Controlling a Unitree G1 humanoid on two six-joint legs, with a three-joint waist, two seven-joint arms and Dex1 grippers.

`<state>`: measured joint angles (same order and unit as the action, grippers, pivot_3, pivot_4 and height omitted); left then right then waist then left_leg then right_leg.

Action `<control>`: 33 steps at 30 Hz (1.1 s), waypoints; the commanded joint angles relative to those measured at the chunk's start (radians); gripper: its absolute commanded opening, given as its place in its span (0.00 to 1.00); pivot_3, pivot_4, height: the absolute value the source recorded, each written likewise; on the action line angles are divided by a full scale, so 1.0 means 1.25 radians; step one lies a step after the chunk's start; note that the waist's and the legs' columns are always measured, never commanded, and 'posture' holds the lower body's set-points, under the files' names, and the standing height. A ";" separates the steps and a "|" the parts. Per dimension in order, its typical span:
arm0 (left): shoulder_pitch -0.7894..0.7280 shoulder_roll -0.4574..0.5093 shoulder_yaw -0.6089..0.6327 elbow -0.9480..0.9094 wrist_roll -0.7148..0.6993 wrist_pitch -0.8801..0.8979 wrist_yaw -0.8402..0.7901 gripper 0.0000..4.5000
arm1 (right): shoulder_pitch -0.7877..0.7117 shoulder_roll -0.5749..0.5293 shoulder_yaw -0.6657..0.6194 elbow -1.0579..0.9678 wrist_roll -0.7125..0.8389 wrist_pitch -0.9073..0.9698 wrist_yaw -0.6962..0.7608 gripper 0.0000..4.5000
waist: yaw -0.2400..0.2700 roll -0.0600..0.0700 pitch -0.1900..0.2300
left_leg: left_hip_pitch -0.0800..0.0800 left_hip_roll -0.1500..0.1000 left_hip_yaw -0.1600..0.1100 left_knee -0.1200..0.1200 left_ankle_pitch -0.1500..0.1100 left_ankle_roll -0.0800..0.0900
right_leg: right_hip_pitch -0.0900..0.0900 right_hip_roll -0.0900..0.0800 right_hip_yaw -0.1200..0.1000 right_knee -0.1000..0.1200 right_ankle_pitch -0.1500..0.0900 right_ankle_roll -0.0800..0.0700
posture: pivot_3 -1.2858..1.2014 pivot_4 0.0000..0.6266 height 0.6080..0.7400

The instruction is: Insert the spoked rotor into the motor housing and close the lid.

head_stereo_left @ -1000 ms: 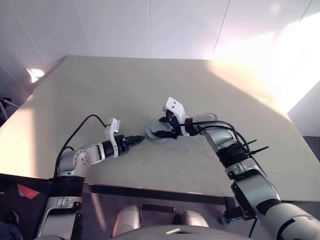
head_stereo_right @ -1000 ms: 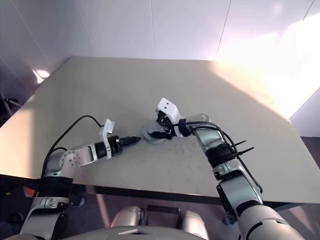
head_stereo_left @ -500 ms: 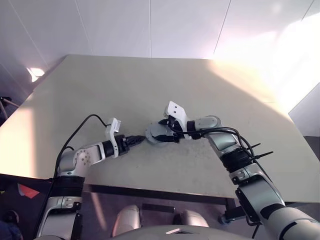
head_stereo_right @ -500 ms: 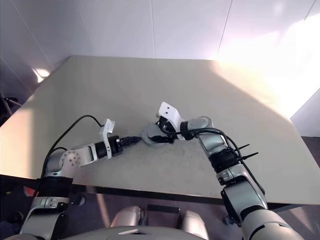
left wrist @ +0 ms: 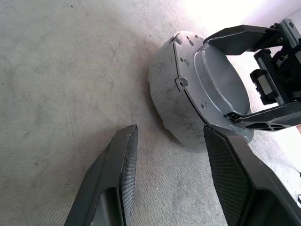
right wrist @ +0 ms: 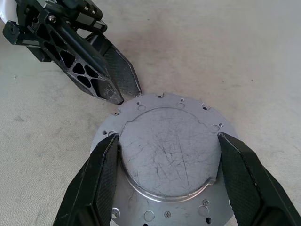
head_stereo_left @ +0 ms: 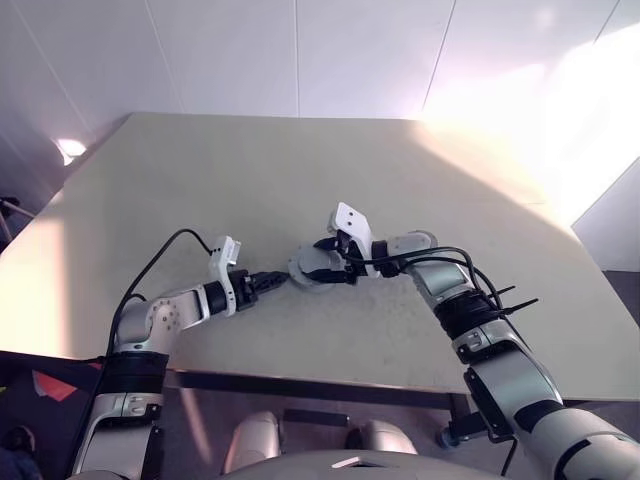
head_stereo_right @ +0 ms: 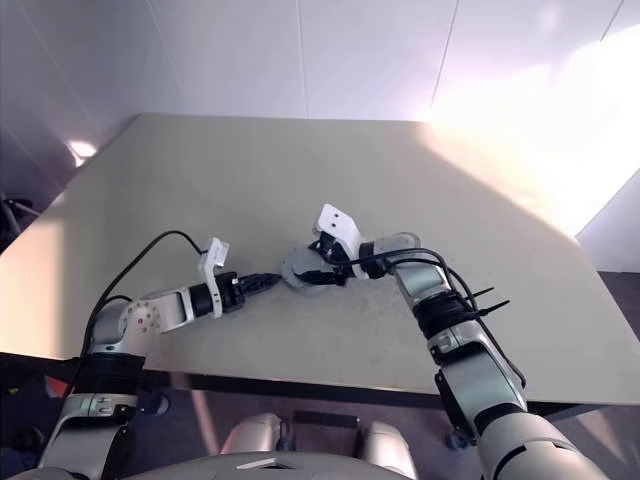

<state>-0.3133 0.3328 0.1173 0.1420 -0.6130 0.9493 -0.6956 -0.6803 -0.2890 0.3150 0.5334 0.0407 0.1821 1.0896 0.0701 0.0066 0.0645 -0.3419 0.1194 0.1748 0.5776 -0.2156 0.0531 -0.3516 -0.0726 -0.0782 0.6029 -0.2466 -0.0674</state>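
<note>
The motor housing [head_stereo_left: 312, 268] sits on the worktop [head_stereo_left: 300, 180] near its middle. The left gripper [head_stereo_left: 276, 281] lies just beside it on the left, its fingers [left wrist: 120, 160] apart. The right gripper [right wrist: 164, 146] reaches in from the right, fingers [right wrist: 101, 165] straddling the housing's raised top.

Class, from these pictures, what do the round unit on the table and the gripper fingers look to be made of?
Round unit: apparently bare metal, dull grey, finely scratched, with screw holes round its flange. Right gripper fingers: black, matt, with a woven-looking texture, possibly carbon fibre or plastic.
</note>
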 commanded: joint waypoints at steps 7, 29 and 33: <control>0.002 0.000 -0.009 0.004 0.004 0.006 0.008 0.53 | 0.041 -0.006 0.005 -0.078 0.031 0.048 0.052 0.71 | 0.001 0.000 0.000 | 0.000 0.000 0.000 0.000 0.000 0.000 | 0.000 0.000 0.000 0.000 0.000 0.000 | 0.52 0.00 1.00; 0.004 0.003 -0.014 0.009 0.010 0.001 0.003 0.53 | 0.011 0.012 -0.050 -0.148 0.073 0.131 -0.027 0.71 | 0.001 0.000 0.000 | -0.006 0.000 0.000 0.001 0.000 0.000 | -0.007 0.000 0.000 0.002 0.000 -0.001 | 0.52 0.00 1.00; 0.005 0.004 -0.015 0.009 0.010 0.001 0.002 0.53 | 0.012 0.008 -0.045 -0.141 0.071 0.124 -0.030 0.71 | 0.001 0.000 0.000 | -0.006 0.000 0.000 0.001 0.000 0.000 | -0.007 0.000 0.000 0.002 0.000 -0.001 | 0.52 0.00 1.00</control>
<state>-0.3136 0.3338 0.1169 0.1420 -0.6167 0.9442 -0.7072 -0.6379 -0.2861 0.2738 0.3758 0.1182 0.3579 1.0516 0.0718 0.0062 0.0651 -0.3498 0.1195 0.1748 0.5794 -0.2150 0.0525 -0.3600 -0.0726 -0.0786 0.6054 -0.2462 -0.0681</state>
